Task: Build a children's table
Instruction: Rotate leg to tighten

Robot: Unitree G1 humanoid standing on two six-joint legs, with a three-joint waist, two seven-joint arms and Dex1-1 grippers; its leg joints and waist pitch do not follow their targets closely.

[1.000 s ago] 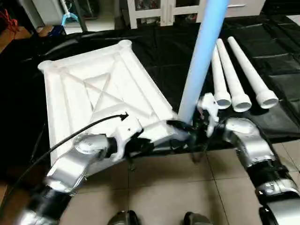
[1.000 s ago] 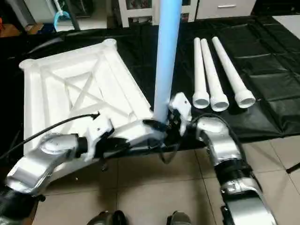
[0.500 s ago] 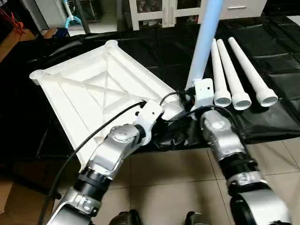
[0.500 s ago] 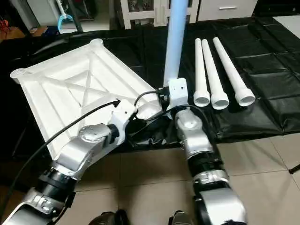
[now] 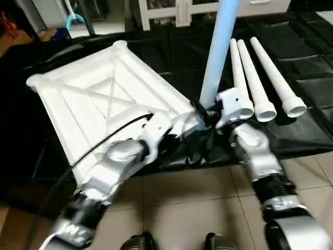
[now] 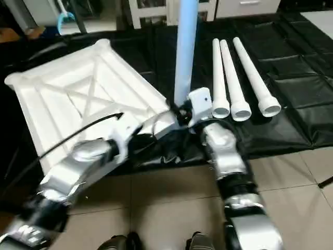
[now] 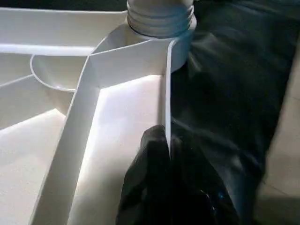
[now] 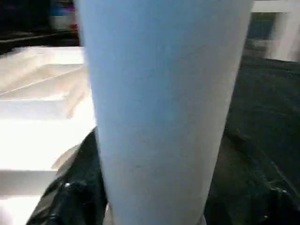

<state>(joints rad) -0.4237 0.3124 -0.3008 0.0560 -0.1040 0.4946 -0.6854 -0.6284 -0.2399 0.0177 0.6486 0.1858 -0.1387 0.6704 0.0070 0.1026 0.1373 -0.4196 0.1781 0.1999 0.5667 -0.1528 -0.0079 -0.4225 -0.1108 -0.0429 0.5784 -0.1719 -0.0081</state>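
Head views: the tabletop (image 5: pixel 109 99) lies ribs-up on the black sheet (image 5: pixel 312 83), one leg (image 5: pixel 218 52) upright in its near corner socket, three spare legs (image 5: pixel 263 78) beside. Left wrist view: your left gripper (image 7: pixel 168 187) pinches the tabletop's rim, revealing the leg's threaded collar (image 7: pixel 160 18). Right wrist view: your right gripper (image 5: pixel 208 115) sits at the leg, grip undeterminable; releasing may topple a half-seated leg.

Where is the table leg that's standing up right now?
The upright leg stands in the tabletop's near right corner socket, left of three spare legs lying on the black sheet.
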